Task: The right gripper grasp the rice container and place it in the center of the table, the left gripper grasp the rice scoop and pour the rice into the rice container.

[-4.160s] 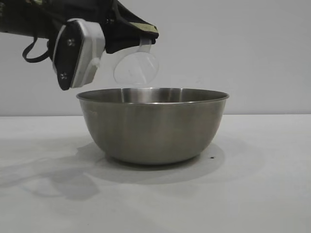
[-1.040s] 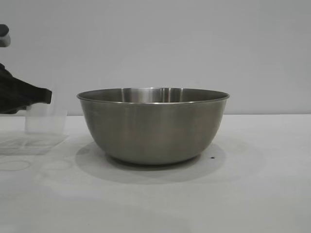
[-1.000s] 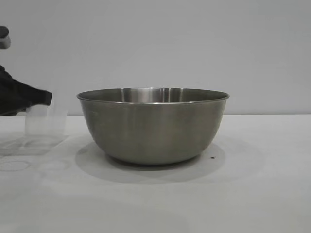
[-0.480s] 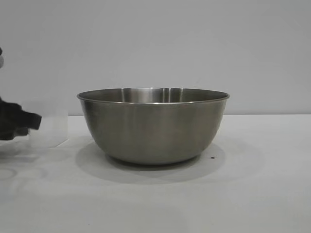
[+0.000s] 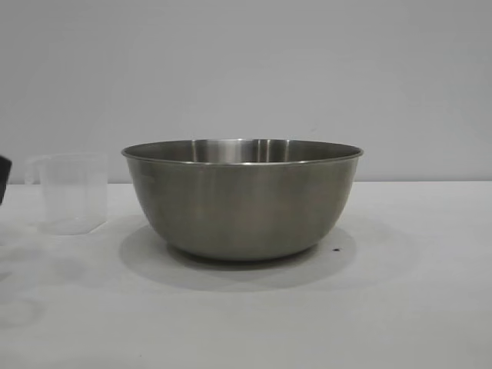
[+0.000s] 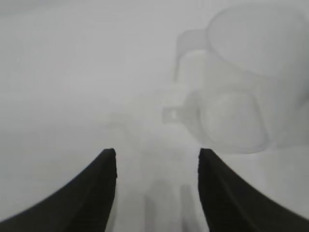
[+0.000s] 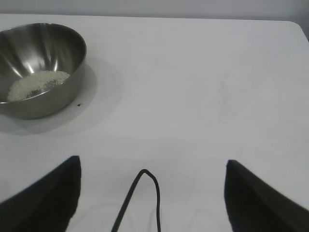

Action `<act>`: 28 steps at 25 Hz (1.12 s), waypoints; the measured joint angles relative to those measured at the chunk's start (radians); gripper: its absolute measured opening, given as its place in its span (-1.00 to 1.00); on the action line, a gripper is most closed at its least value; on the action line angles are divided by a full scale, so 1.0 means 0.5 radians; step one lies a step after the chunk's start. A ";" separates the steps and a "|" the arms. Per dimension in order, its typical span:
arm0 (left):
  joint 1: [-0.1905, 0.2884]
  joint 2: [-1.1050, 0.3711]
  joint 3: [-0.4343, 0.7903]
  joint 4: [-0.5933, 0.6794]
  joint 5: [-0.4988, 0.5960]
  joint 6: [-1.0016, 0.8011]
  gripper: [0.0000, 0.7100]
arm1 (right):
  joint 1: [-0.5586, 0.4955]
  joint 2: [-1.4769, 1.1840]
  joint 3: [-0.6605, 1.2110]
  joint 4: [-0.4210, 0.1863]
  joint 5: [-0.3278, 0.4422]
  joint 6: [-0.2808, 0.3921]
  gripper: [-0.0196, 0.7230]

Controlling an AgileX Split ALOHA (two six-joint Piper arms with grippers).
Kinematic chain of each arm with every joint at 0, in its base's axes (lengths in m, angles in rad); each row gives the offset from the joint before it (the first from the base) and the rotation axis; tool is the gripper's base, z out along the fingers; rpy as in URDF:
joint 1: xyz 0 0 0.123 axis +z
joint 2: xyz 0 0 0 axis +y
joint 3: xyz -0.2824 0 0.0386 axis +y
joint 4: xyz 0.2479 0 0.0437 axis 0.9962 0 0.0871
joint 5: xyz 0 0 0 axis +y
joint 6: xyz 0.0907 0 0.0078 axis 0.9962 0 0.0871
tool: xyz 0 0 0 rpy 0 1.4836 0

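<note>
At the centre of the exterior frame, the rice container [image 5: 242, 198] is seen standing upright on the table [image 5: 400, 307], its rim level and its shadow spread around its base. At the left of that frame, the rice scoop [image 5: 71, 193] is set upright on the tabletop, near the container but apart from it, with its handle turned toward the left edge. Only a dark sliver of the left arm is caught at the far left edge, beside the scoop.

In the left wrist frame, the left gripper [image 6: 157, 191] is shown at the bottom centre with its two black fingers spread wide and nothing held between them. The scoop [image 6: 241, 92] is found in the upper right of that frame, clear of both fingers, resting on the white surface.

In the right wrist frame, the right gripper [image 7: 152, 198] is seen at the bottom with its fingers parted wide and empty, well apart from the container [image 7: 38, 67] in the upper left. Inside the container, the rice [image 7: 36, 84] is gathered in a small pale heap on the bottom. A thin black cable [image 7: 140, 203] is looped between the right fingers at the lower centre.
</note>
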 joint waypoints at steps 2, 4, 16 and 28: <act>0.000 -0.162 0.000 0.000 0.245 -0.004 -0.06 | 0.000 0.000 0.000 0.000 0.000 0.000 0.52; 0.000 -0.321 0.004 0.000 0.457 -0.004 -0.06 | 0.000 0.000 0.000 0.000 0.000 0.000 0.52; 0.000 -1.306 -0.233 0.128 1.698 -0.004 -0.06 | 0.000 0.000 0.000 0.000 0.000 0.000 0.52; 0.000 -1.995 -0.710 0.208 2.813 0.106 -0.06 | 0.000 0.000 0.000 0.000 0.000 0.000 0.52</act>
